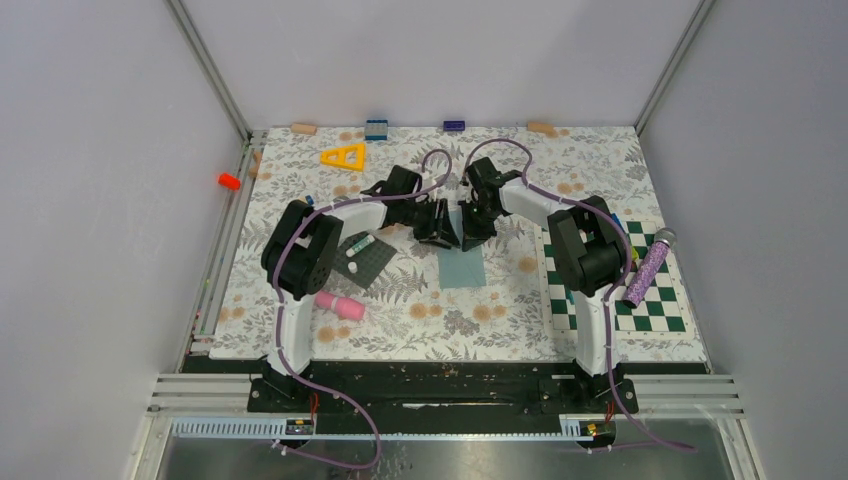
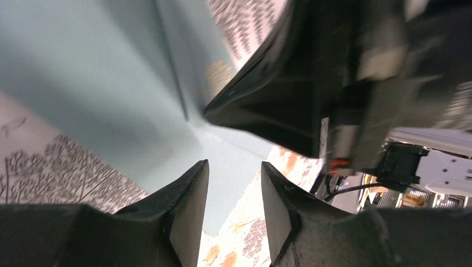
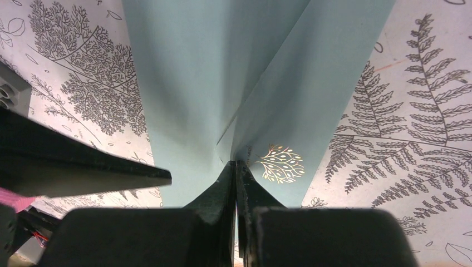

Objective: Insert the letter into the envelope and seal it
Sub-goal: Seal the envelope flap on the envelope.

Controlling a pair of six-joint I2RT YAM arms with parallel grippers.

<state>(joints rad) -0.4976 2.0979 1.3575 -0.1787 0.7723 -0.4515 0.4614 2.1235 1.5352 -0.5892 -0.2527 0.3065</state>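
The teal-grey envelope (image 1: 462, 266) lies on the floral cloth in the middle of the table, its far end lifted. My right gripper (image 1: 471, 231) (image 3: 236, 163) is shut on a raised fold of the envelope (image 3: 222, 67), beside a gold leaf print (image 3: 281, 163). My left gripper (image 1: 438, 228) (image 2: 234, 164) hovers just left of it, jaws apart with nothing between them, over the envelope (image 2: 100, 83). The right gripper's black body (image 2: 289, 94) fills the left wrist view's upper right. The letter is not in view.
A dark grey mat (image 1: 365, 262) with a white marker lies to the left and a pink cylinder (image 1: 340, 305) sits nearer. A green chessboard (image 1: 655, 300) with a purple glitter stick (image 1: 651, 265) is at right. A yellow triangle (image 1: 343, 156) and small blocks line the back.
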